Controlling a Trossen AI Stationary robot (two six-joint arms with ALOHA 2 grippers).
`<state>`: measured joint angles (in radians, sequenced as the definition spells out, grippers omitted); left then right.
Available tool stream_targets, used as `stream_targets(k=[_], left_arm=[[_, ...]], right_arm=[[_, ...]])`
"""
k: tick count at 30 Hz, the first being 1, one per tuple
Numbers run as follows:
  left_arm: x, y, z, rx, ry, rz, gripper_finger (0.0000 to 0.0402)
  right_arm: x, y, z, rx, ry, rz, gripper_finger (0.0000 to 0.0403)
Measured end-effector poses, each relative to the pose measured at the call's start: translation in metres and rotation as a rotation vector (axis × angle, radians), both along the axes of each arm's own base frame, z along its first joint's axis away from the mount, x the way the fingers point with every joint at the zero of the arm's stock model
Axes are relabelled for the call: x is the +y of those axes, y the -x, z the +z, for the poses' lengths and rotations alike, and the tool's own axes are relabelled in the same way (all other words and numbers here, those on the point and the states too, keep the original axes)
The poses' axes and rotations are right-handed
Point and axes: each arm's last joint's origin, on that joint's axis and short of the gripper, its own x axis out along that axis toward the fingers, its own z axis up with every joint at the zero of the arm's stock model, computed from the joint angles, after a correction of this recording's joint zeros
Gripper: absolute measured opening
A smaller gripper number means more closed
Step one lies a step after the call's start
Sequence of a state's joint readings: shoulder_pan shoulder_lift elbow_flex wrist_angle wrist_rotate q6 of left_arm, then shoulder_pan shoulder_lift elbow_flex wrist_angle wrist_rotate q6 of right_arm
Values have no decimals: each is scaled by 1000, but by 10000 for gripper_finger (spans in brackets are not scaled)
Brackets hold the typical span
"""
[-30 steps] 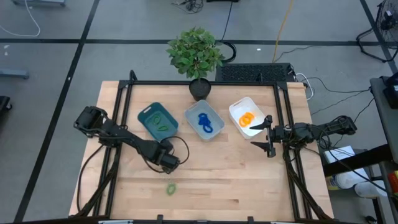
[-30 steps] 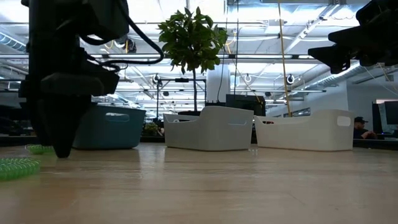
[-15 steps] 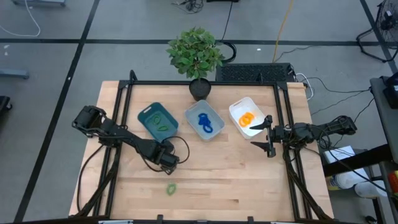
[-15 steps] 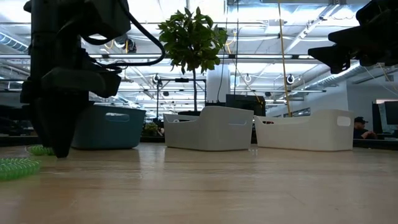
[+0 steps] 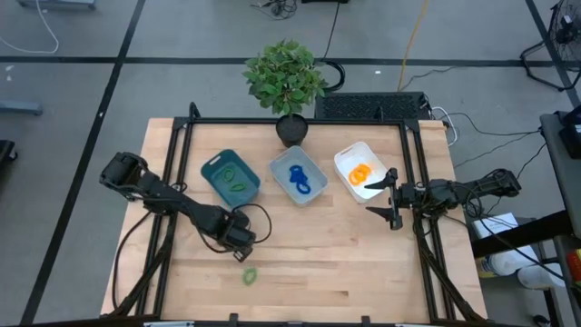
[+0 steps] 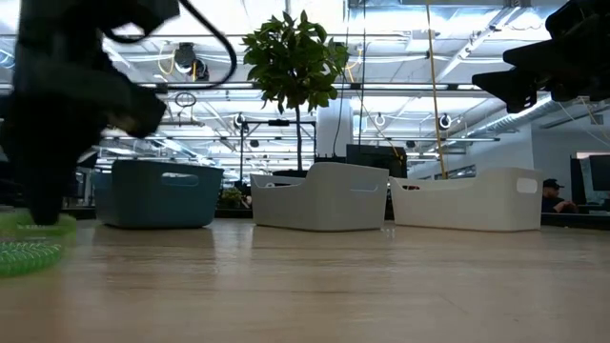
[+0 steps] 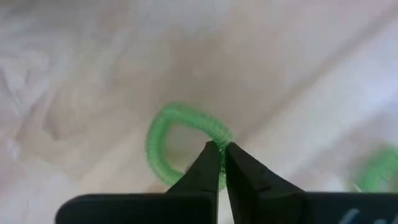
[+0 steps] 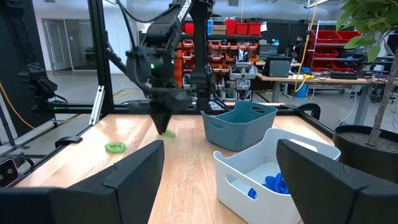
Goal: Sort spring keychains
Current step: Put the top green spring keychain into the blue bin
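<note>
Near seven o'clock on the table [image 5: 363,263], the left gripper [image 5: 241,252] has shifted a little toward the front edge since a second ago, and its fingers [image 7: 208,169], wide then, have now pinched together on the coil of a green spring keychain [image 7: 163,140]. That keychain is in the fingers, just lifted off the wood. A second green keychain [image 5: 249,274] sits just beyond it at six o'clock, untouched. The teal bin [image 5: 230,177] at ten o'clock already holds green loops, the grey-blue bin [image 5: 299,179] at twelve holds blue ones, and the white bin [image 5: 359,172] at two holds orange ones. The right gripper [image 5: 393,204] waits at three o'clock beside the white bin, fingers spread wide and holding nothing, unmoved. With the pinch made, the sorting looks nearly finished: this loop probably needs carrying to the teal bin, then the last one.
</note>
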<state>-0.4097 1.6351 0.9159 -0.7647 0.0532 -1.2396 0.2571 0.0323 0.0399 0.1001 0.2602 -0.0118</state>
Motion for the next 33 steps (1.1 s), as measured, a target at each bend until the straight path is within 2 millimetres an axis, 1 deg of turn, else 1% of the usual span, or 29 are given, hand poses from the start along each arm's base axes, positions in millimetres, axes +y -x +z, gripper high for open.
stream_targets(k=[8, 11, 17, 22, 27, 33], left_arm=[[-9, 14, 37, -108, 1, -36, 7], [-13, 15, 52, -150, 18, -60, 5], [-21, 18, 80, -158, 3, -116, 5], [-28, 21, 108, -162, -15, -151, 5], [-36, 24, 123, -171, -1, -177, 4], [-50, 29, 127, -168, 50, -197, 4]], right_arm=[[0, 0, 0, 0, 0, 0, 297], [0, 0, 0, 0, 0, 0, 297], [0, 0, 0, 0, 0, 0, 297], [0, 0, 0, 0, 0, 0, 297], [0, 0, 0, 0, 0, 0, 297], [0, 0, 0, 1, 0, 0, 297]])
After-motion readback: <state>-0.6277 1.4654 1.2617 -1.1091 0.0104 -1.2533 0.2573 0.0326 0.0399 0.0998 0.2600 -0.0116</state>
